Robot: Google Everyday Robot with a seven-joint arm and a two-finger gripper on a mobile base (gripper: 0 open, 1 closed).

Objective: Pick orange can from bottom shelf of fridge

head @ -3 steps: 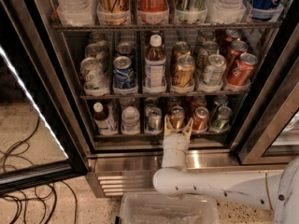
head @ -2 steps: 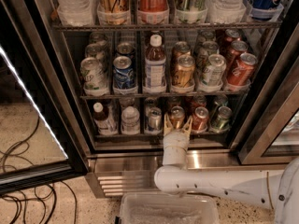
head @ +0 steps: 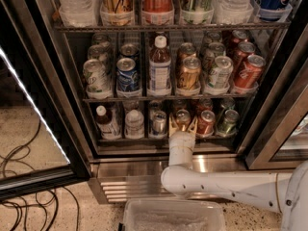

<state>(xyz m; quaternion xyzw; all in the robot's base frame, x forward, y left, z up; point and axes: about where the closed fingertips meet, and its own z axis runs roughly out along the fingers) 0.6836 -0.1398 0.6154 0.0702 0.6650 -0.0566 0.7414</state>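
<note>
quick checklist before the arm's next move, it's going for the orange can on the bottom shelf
1. Fridge open, bottom shelf exposed: ok.
2. Orange can upright at the shelf front: ok.
3. Pincer open and empty: ok.
4. Pincer lined up with the orange can: ok.
5. Finger room beside the orange can: cannot tell; the silver can and red can stand close on either side.
</note>
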